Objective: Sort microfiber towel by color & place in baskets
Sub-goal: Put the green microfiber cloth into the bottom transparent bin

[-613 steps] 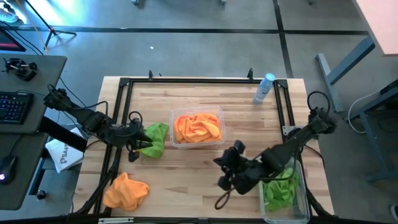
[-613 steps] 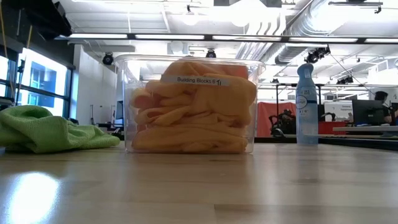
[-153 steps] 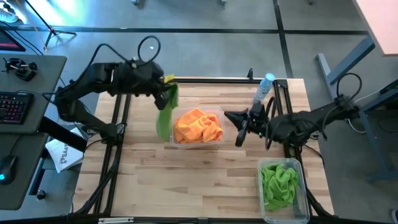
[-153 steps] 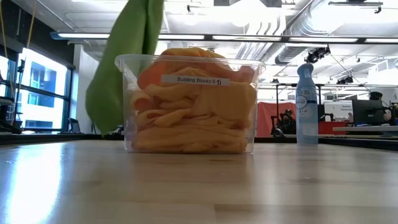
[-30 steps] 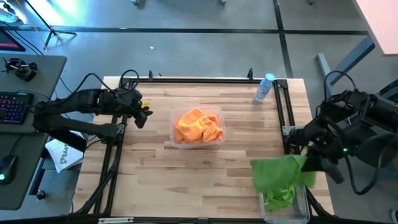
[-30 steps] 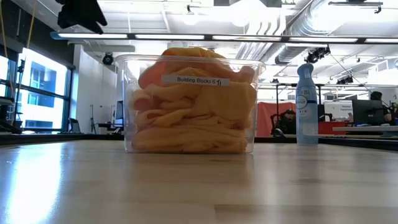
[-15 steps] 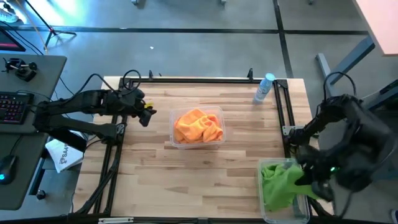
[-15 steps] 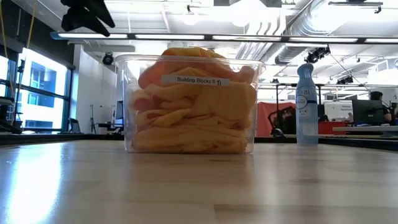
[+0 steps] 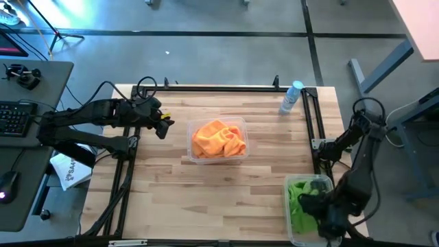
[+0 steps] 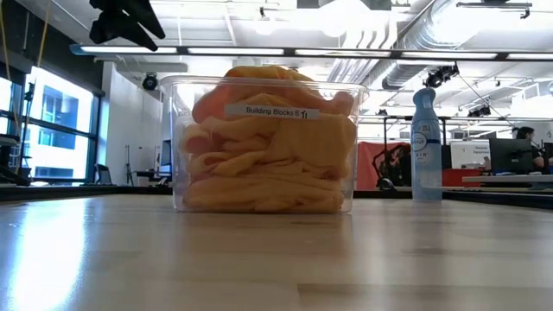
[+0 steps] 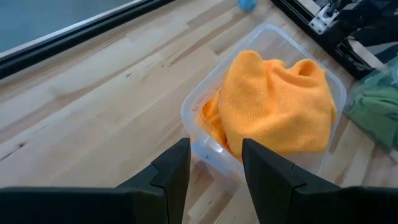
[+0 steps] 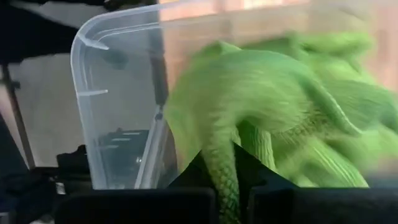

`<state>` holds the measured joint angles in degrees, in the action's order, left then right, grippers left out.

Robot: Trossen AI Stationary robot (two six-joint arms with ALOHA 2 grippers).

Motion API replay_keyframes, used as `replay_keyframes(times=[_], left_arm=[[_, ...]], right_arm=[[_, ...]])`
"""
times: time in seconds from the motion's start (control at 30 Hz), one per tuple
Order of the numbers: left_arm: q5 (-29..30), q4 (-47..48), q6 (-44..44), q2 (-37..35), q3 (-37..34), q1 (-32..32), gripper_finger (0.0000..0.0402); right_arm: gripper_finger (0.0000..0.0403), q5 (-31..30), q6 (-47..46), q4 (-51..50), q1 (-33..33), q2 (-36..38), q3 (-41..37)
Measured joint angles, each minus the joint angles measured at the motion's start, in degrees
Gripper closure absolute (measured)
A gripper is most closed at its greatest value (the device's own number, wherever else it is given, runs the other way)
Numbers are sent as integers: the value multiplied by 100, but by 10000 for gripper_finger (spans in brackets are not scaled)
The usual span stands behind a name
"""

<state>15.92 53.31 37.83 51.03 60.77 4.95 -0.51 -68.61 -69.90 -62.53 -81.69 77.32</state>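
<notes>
A pale butcher-block wooden table (image 9: pixel 206 185) with a black metal frame stands on a grey concrete floor (image 9: pixel 226 41) crossed by dark seams, and a grey desk (image 9: pixel 34 137) beside it carries a black keyboard (image 9: pixel 17 118). Across the table at its own height, the room shows white ceiling ducts (image 10: pixel 458 30), long strip lights (image 10: pixel 285 52) and tall bright windows (image 10: pixel 60 130) at one side. A red partition (image 10: pixel 380 164) stands far back.

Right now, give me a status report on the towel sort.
Left claw open, empty, beside orange bin. Right claw above green bin, shut on green towel. Nothing loose on table.
</notes>
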Motion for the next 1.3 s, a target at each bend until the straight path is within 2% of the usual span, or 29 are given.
replay_keyframes(times=[0.17,0.37,0.67,0.8,1.03,1.3], left_arm=[[0,-7,-9,-2,0,0,269],[0,-6,1,-2,0,0,269],[-2,-5,-10,-2,0,0,269],[21,-3,-10,-2,0,0,269],[79,-3,-10,-2,2,0,269],[144,-3,-10,-2,2,0,269]], right_arm=[[403,60,700,1262,36,0,-924],[403,-33,443,1502,69,-2,-1642],[403,-47,561,2604,101,-4,-2573],[403,-97,318,2910,144,-3,-2920],[397,-46,159,3270,143,-7,-3044],[316,114,157,3070,143,-15,-2653]])
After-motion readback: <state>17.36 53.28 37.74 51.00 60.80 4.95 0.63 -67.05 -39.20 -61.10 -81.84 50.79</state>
